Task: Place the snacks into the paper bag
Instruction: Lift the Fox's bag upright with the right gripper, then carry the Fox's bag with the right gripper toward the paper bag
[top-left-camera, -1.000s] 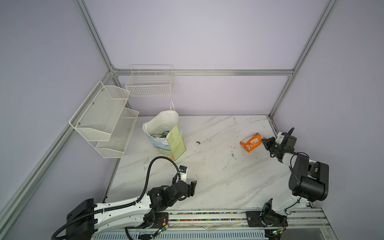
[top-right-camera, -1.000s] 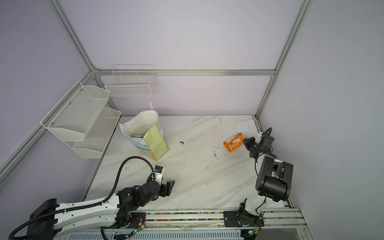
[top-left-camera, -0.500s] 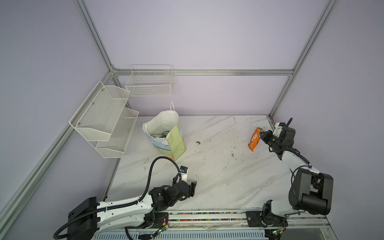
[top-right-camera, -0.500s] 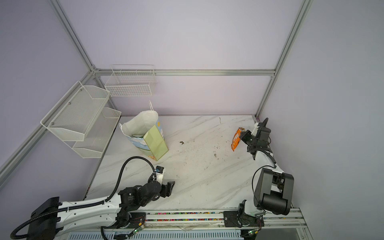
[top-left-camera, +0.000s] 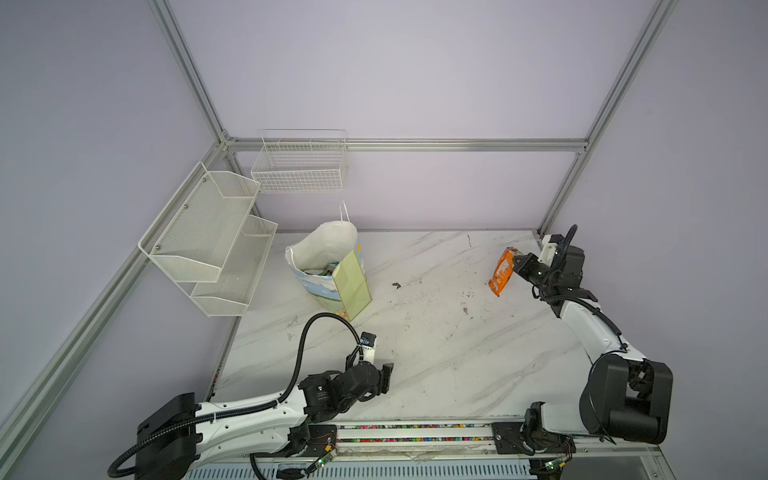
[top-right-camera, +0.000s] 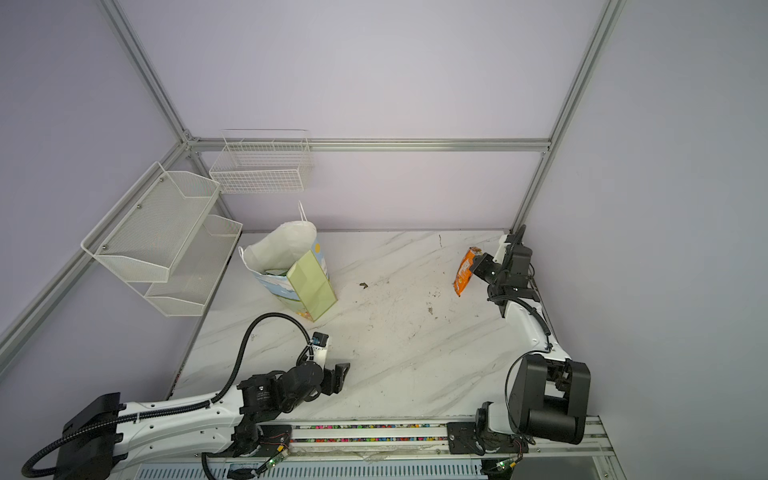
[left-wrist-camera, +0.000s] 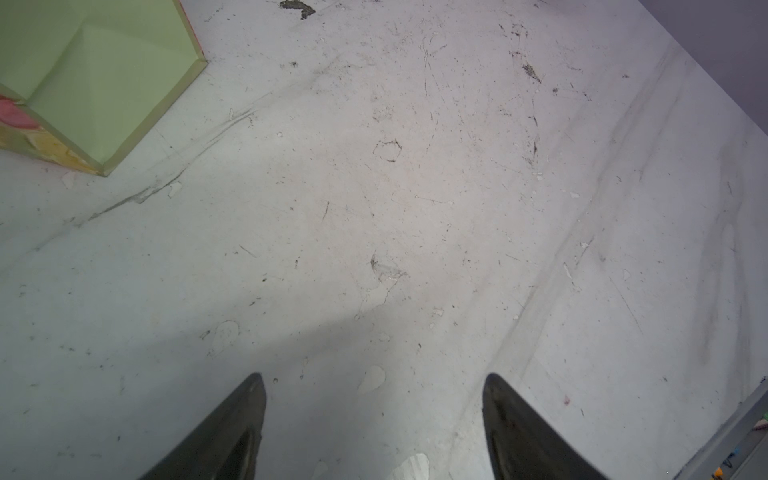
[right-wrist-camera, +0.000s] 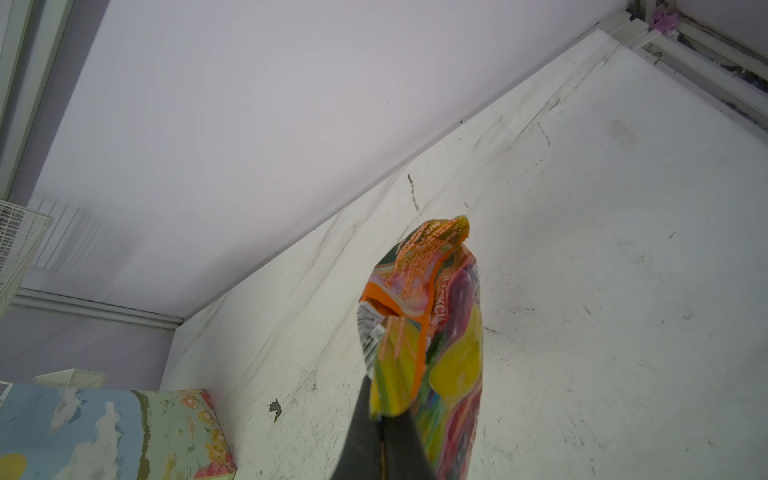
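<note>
Peering down into the paper bag (top-left-camera: 353, 286), can you make out what's in it?

A few crinkly packets (top-left-camera: 322, 271) low inside the white lining, teal and pale as far as I can tell. How many, I can't say. The bag stands at the back left of the marble table (top-left-camera: 436, 332), mouth gaping, one string handle (top-left-camera: 344, 212) poking up.

Any snack outside it?

Yes, the orange packet (top-left-camera: 503, 272) at the far right, well apart from the bag. The right gripper (top-left-camera: 518, 266) has its fingers pinched tight on one short edge, so the packet hangs on end.

And the other arm?

The left gripper (top-left-camera: 386, 376) lies low near the front edge. Its wrist view shows the jaws spread wide with only scuffed marble between them, gripping nothing.

What lies between packet and bag?

A dark scrap (top-left-camera: 395, 285) on the marble, nearer the bag. The wire basket (top-left-camera: 299, 168) on the back wall and the two-tier mesh shelf (top-left-camera: 208, 245) on the left wall hang by the bag's corner, off the tabletop.
</note>
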